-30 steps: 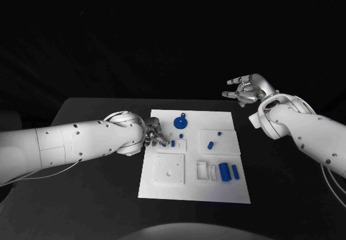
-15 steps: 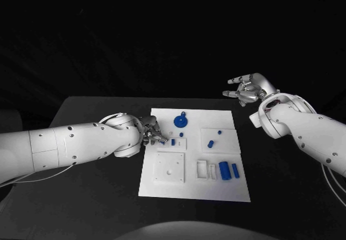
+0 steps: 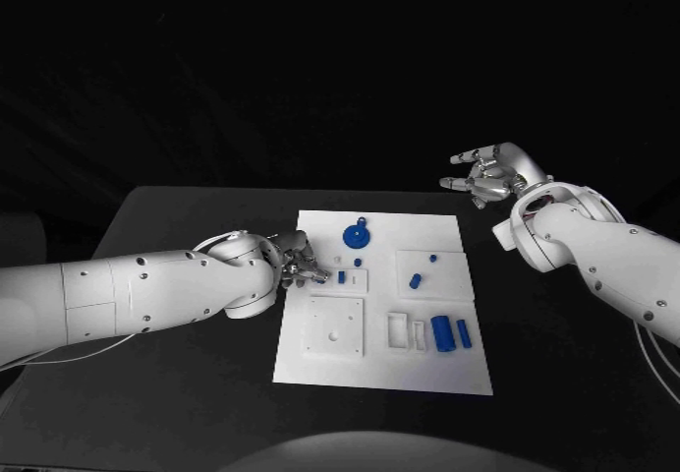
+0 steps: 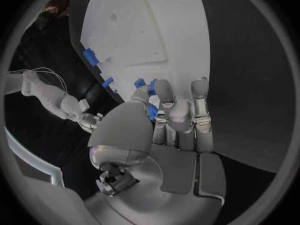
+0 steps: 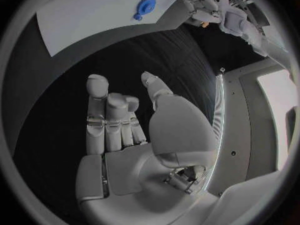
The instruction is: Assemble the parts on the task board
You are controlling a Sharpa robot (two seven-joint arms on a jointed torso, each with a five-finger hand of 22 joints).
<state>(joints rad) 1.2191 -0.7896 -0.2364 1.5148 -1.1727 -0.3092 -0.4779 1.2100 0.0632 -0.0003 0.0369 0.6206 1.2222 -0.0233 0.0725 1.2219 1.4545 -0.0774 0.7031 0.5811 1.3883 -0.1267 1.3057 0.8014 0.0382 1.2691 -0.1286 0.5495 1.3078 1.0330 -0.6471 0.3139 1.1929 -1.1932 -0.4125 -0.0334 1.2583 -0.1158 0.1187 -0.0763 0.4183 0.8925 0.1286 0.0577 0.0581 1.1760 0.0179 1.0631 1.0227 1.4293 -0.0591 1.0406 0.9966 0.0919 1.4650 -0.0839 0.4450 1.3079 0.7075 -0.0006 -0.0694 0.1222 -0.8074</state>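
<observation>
Left hand (image 3: 298, 264) seemingly pinches a blue part (image 4: 152, 111); right hand (image 3: 489, 173) spread

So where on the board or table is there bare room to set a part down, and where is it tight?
Free: the task board's near strip below the square recessed plate, and its far-right corner beyond the round blue part. The black table beside the board is bare too. Crowded: the left edge, where the left hand works, and the blue cylinders at the right.
</observation>
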